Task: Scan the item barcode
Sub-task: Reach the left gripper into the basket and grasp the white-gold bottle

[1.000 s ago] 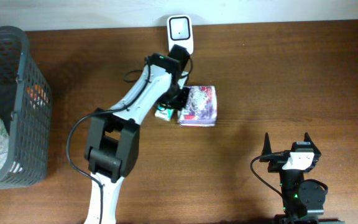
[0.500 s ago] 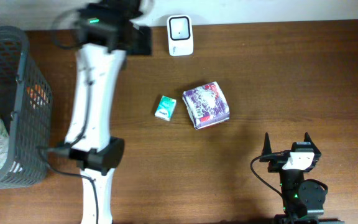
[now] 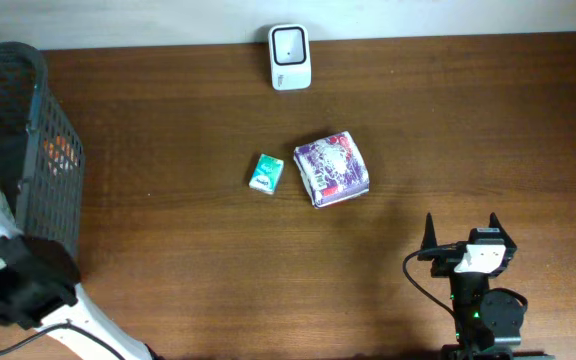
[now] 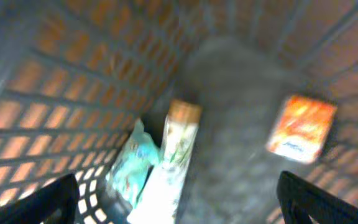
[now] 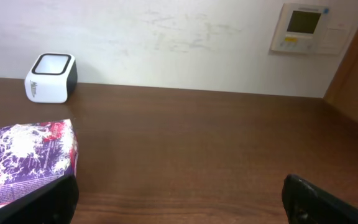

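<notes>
At the table's [image 3: 488, 120] near edge, toward its right corner, the right gripper [image 3: 461, 222] stands with fingers spread wide and nothing between them. At the left edge the left gripper [image 4: 178, 190] hangs over the grey mesh basket [image 3: 56, 200], fingers likewise wide apart and empty. Inside, blurred, lie an orange packet [image 4: 302, 127], a pale tube [image 4: 178, 155] with a brown cap, and a teal packet [image 4: 132, 165] against the tube. Mid-table the small green box [image 3: 265, 173] lies just beside the purple packet [image 3: 332, 169], a narrow gap between them. The box's long axis runs near to far, its far end leaning slightly right. The white scanner [image 3: 290, 57] sits at the far edge.
</notes>
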Available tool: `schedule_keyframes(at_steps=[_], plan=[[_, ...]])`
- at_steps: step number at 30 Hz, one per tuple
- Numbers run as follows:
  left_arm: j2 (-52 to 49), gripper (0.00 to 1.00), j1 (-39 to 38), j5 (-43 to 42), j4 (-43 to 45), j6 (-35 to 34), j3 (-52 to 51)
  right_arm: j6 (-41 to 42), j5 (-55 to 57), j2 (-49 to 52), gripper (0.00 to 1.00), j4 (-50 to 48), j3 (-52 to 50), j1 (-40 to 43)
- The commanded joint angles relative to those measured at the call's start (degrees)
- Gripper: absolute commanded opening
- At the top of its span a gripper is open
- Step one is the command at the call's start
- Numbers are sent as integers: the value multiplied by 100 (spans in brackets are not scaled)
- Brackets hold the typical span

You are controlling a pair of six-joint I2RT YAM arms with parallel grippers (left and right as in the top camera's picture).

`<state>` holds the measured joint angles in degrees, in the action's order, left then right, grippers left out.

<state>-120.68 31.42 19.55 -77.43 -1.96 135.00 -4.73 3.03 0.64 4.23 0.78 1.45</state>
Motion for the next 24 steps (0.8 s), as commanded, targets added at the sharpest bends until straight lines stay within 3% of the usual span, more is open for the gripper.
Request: schedule_keyframes(at_steps=[1, 3, 8, 9, 17, 21, 22, 23, 24], plan=[[63, 99, 365, 37, 870, 426, -1458, 4, 66, -28, 99, 9, -46, -33], [63, 99, 466, -262, 1495, 990, -2334, 4, 66, -28, 99, 9, -46, -33], [13, 92, 476, -214, 2465, 1069, -3377, 4, 66, -28, 99, 9, -46, -33], [-48, 86, 505, -173, 2524, 1069, -3473, 2, 66, -28, 99, 9, -46, -33], [-592, 86, 846, -177, 2273, 1067, -3484, 4, 66, -28, 99, 9, -46, -33], [-673, 46, 855, -175, 2221, 1067, -3480, 4, 66, -28, 99, 9, -46, -33], [-638, 27, 846, -177, 2164, 1064, -3390, 4, 66, -28, 99, 9, -46, -33], [-597, 16, 844, -186, 2122, 1060, -3287, 4, 66, -28, 99, 9, -46, -33], [-470, 11, 844, -409, 2002, 997, -3014, 4, 66, -28, 99, 9, -46, -33]])
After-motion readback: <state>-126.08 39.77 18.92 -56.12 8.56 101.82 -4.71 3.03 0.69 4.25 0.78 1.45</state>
